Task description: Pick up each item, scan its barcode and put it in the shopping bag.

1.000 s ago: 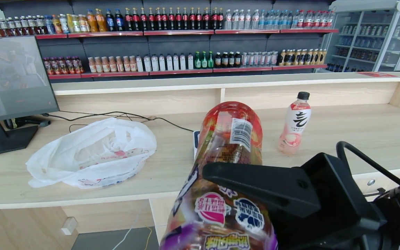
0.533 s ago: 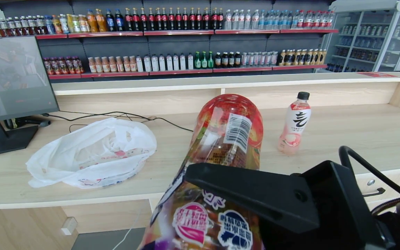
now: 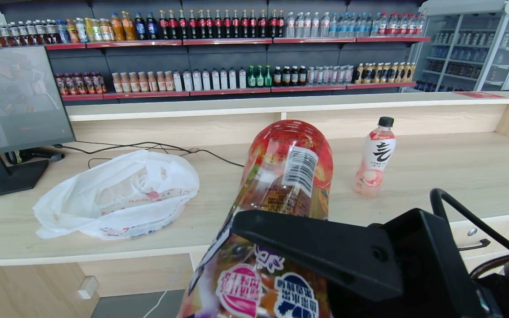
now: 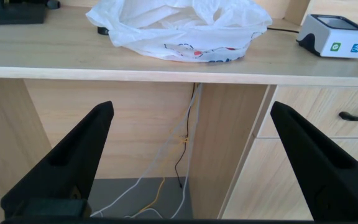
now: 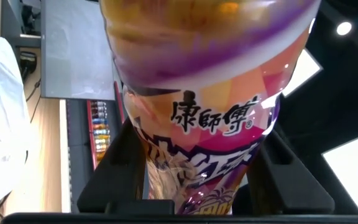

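Bottle, large [image 3: 290, 176], x1: clamped in the right end effector [image 5: 194, 174], held over the counter [image 3: 435, 168] at lower centre of frame. Its long axis runs up-frame, rounded red end toward the shelves, barcode facing up. Small pink bottle [image 3: 374, 157] x1, upright, right of centre. Shopping bag [image 3: 117, 194] x1, left of centre, contents unclear. Scanner [image 4: 334, 36] x1, beside the bag. Left end effector [image 4: 191, 162] is spread wide below the counter edge.

Shop checkout, brightly lit
Pale wooden counter [image 3: 457, 163] runs wide; dark wall shelves [image 3: 228, 66] behind, packed with drinks on red rails; glass-door cooler [image 3: 462, 48] far right; monitor [image 3: 16, 97] at left; cables [image 3: 148, 143] trailing
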You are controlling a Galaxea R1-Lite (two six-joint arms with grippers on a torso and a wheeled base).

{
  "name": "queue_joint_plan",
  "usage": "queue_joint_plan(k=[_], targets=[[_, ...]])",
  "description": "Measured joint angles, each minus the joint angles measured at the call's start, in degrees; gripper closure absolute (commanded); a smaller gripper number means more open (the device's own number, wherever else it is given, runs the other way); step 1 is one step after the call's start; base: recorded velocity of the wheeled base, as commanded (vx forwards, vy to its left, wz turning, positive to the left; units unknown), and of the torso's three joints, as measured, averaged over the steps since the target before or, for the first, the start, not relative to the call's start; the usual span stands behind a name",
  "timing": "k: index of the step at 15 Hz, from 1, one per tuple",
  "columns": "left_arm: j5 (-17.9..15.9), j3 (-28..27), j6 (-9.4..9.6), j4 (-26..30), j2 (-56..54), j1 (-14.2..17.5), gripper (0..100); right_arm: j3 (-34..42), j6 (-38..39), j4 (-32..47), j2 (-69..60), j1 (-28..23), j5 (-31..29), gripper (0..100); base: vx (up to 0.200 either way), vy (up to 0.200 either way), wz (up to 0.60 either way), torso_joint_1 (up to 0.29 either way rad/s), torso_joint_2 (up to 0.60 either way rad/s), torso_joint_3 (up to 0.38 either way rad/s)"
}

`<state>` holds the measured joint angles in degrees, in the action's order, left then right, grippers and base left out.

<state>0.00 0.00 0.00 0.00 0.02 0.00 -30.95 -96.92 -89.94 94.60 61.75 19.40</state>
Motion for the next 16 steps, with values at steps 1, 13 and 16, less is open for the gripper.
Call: queue_joint_plan(k=[1, 13, 16], targets=[[0.0, 0.0, 0.00, 0.0, 0.0, 0.0, 0, 0.0, -0.5, 0.0, 0.0, 0.0, -0.1, 100, 0.000, 0.000, 0.00, 0.000, 0.00, 0.000], [0.0, 0.0, 0.00, 0.0, 0.0, 0.0, 0, -0.2, -5.8, 0.0, -1.2, 1.1, -0.9, 100, 0.000, 0.000, 0.00, 0.000, 0.00, 0.000], [0.0, 0.0, 0.00, 0.0, 0.0, 0.0, 0, -0.3, -5.3, 0.0, -1.2, 1.1, -2.2, 100, 0.000, 0.000, 0.00, 0.000, 0.00, 0.000]])
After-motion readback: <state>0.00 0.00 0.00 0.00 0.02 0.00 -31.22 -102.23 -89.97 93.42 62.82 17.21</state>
